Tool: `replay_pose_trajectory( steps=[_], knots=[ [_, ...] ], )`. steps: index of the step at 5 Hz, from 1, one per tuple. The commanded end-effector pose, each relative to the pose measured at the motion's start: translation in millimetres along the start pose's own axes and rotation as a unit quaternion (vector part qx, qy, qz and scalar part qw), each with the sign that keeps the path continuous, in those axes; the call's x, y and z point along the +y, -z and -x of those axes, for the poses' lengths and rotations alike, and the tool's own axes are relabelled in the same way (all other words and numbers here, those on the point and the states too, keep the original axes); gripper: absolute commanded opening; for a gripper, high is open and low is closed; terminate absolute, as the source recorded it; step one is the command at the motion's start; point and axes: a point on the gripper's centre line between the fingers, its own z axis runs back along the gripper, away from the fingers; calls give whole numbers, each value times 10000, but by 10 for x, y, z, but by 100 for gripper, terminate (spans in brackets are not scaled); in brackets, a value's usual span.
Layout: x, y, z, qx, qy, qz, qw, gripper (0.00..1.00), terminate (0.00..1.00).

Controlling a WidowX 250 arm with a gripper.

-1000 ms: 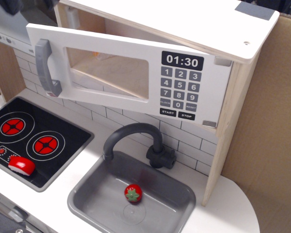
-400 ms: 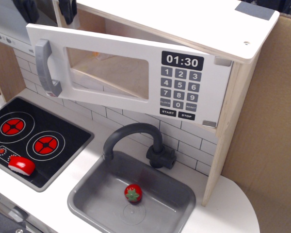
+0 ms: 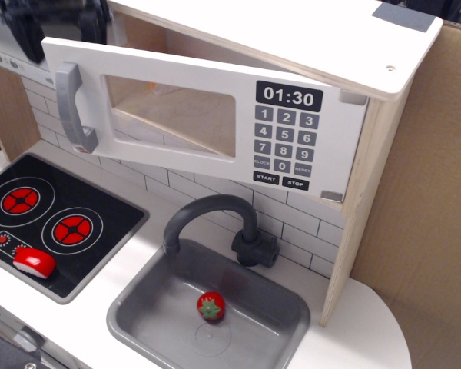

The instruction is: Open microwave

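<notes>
The microwave (image 3: 215, 108) sits high on the unit, its door swung partly outward, with the handle (image 3: 74, 108) at the left end and the keypad (image 3: 286, 138) at the right. The gripper (image 3: 58, 27) is above the door's upper left corner. Below the door, the faucet (image 3: 215, 223) stands behind the sink (image 3: 161, 323), with a strawberry (image 3: 210, 307) in the basin. To the sink's left lies the stovetop (image 3: 100, 215), with a tomato piece (image 3: 34, 263) on its front edge

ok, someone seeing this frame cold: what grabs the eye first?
The microwave door, swung partly open across the upper middle, its grey handle at left and the black 01:30 display at right. Next the red burner rings on the black stove at lower left, and the small strawberry in the grey sink. The dark gripper sits at the top left corner.
</notes>
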Motion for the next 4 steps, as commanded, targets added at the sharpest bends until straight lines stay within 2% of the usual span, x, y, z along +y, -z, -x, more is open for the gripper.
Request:
replay_pose_trajectory(
  steps=[1,2,3,4],
  knots=[
    [-202,-163,543,264,973,-67,9949,100,0],
    [-478,-152,906,662,1336,-102,9888,100,0],
    [-769,-109,1135,879,1551,4,9840,100,0],
    [-983,-49,1227,692,1589,-114,9848,100,0]
  ],
)
